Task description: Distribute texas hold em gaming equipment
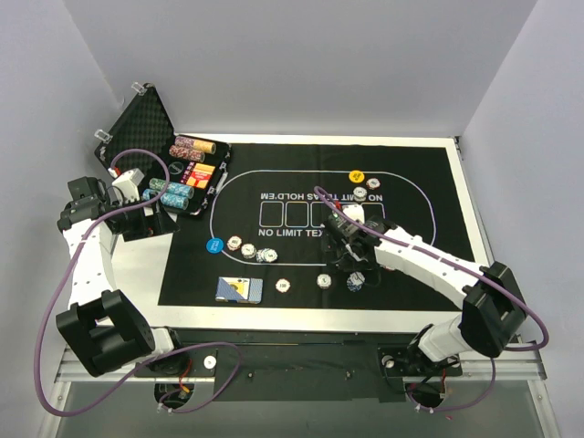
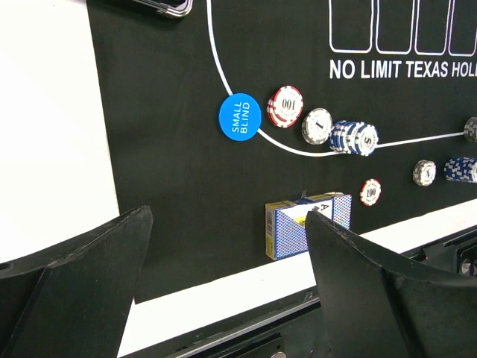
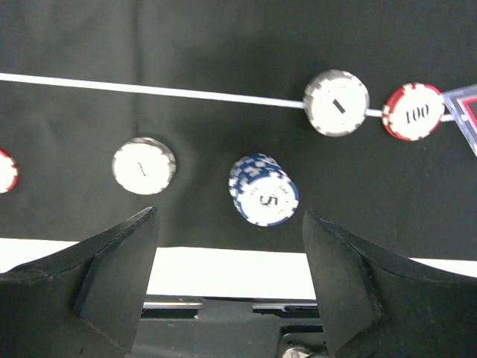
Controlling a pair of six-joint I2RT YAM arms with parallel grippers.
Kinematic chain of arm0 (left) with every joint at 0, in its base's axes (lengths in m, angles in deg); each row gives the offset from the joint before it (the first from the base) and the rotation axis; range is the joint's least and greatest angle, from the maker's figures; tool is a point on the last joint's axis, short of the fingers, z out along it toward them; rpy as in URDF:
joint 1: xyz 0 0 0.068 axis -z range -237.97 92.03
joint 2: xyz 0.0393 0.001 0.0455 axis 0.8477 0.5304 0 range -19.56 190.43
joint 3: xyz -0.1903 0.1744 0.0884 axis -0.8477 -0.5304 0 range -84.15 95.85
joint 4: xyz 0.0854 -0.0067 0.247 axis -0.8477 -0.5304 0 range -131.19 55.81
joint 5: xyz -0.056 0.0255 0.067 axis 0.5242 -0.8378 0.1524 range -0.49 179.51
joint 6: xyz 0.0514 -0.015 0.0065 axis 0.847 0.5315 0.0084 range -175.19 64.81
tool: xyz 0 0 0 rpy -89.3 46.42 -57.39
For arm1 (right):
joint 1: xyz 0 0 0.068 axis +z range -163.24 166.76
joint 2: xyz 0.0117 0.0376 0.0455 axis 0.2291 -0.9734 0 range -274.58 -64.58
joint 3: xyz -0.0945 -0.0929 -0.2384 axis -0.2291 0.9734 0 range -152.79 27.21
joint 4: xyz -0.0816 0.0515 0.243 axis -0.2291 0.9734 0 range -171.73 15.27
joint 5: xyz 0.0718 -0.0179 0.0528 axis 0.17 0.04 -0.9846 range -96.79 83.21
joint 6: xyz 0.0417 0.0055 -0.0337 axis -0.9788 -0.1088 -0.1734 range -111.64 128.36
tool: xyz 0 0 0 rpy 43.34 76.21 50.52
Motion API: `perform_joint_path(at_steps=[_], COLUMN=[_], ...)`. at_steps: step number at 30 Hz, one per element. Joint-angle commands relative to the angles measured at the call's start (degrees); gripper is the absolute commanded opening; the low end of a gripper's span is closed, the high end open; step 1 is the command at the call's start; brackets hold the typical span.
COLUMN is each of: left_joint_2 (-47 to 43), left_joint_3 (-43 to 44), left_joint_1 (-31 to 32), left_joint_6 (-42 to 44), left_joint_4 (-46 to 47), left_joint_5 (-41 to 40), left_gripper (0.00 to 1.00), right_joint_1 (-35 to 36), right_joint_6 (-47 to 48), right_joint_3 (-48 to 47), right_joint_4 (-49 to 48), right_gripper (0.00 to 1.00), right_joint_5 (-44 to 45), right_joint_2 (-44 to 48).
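Note:
A blue stack of poker chips (image 3: pixel 264 190) marked 5 stands on the black felt mat (image 3: pixel 223 45), just beyond my right gripper (image 3: pixel 229 220). The gripper is open and holds nothing. Short stacks of chips lie around the stack: a white one (image 3: pixel 144 165) to the left, another white one (image 3: pixel 336 102) and a red 100 one (image 3: pixel 412 112) by the red triangular marker (image 3: pixel 466 115). My left gripper (image 2: pixel 227 224) is open and empty beside the case (image 1: pixel 146 119). It looks across at the blue small-blind button (image 2: pixel 240 115), a blue-backed card pack (image 2: pixel 308 224) and more chips (image 2: pixel 285 107).
The open black case holds rows of chips (image 1: pixel 187 146) at the back left. A yellow button (image 1: pixel 357 176) and two chips (image 1: pixel 360 192) lie at the mat's far side. White table (image 1: pixel 196 315) borders the mat near the arm bases.

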Motion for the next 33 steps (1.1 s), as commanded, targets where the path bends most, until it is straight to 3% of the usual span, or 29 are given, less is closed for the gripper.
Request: perform_joint_path(at_steps=[1,26,33], left_joint_2=[-1.3,-1.4,-1.0], left_joint_3=[0.5,0.8,1.2], left_joint_1=[-0.5,-0.4,-0.5], left_joint_6=[1.2,1.8,1.7], left_joint_4=[0.7,0.0,-0.1], left_joint_5=[2.0,0.8,1.0], left_gripper=[0.95,0.95,0.95], right_joint_1=[-0.8,-4.5,-5.0], right_joint_6=[-1.9,-3.5,-3.6], right_joint_3=[4.9,13.1,14.5], right_joint_4=[1.1,-9.6,-10.4], right_gripper=[0.73,0.66,0.56], right_joint_5=[3.8,-1.8,-2.1], right_joint_2=[3.9,-1.0,-0.7])
